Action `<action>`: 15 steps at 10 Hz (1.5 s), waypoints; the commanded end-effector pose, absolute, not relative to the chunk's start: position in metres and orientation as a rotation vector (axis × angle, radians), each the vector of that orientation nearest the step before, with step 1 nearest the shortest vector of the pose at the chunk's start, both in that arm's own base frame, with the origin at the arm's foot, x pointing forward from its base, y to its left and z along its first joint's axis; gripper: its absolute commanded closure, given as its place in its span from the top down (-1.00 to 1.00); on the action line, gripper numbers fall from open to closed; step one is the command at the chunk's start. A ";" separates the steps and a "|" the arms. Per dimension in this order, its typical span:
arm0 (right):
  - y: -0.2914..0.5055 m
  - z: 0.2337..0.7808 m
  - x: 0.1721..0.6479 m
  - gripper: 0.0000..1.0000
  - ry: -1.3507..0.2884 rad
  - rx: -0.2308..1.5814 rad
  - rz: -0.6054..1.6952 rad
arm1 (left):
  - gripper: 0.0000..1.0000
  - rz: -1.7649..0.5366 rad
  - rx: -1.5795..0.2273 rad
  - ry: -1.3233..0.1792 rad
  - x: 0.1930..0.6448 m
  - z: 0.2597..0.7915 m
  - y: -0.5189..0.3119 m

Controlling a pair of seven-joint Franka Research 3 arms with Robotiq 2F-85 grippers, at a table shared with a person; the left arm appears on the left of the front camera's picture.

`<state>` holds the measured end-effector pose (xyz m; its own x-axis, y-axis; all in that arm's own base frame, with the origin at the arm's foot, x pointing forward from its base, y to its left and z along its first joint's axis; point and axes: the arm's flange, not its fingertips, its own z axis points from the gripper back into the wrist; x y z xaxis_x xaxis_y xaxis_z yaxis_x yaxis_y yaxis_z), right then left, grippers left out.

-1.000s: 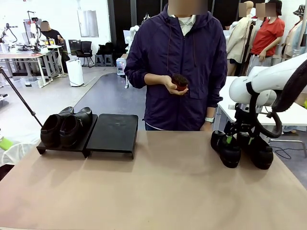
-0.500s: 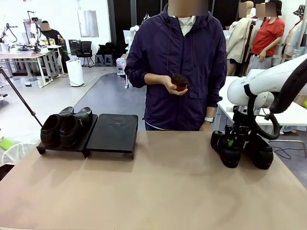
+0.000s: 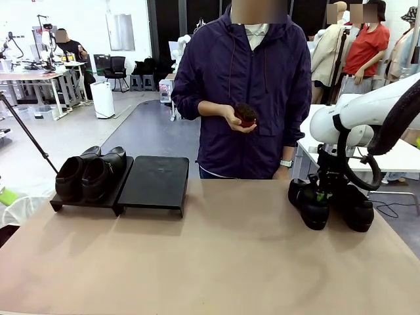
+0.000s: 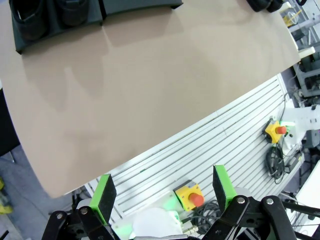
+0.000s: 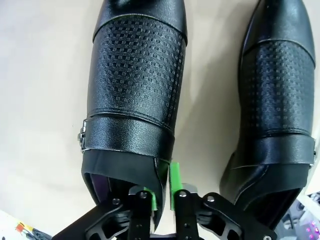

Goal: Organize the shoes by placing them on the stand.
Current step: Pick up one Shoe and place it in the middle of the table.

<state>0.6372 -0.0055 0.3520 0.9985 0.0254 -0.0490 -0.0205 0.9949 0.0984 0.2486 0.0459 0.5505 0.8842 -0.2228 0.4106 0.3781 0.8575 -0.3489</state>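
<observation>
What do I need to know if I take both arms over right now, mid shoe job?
Right gripper: shut on the collar wall of the gripped loafer, which stands on the table.
Left gripper: open, holding nothing, well away from the shoes.
Second loafer: beside the gripped one on the table, untouched.
Done: two loafers sit side by side on the left platform of the stand.
Left: move the gripped loafer, then the second loafer, to the stand's bare right platform.
</observation>
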 end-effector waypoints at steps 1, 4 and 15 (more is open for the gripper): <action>-0.003 0.355 0.644 -1.00 0.059 0.089 0.041 | 1.00 -0.319 -0.442 -0.364 0.247 0.552 0.046; -0.008 0.384 0.628 -1.00 0.027 0.085 0.010 | 1.00 -0.319 -0.442 -0.364 0.247 0.552 0.046; 0.001 0.515 0.388 -1.00 0.092 0.180 -0.077 | 1.00 -0.319 -0.442 -0.364 0.247 0.552 0.046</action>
<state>0.3559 0.0060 0.5138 0.9939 -0.0347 -0.1051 0.0528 0.9832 0.1748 0.2485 0.0459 0.5504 0.8844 -0.2228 0.4101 0.3779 0.8575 -0.3491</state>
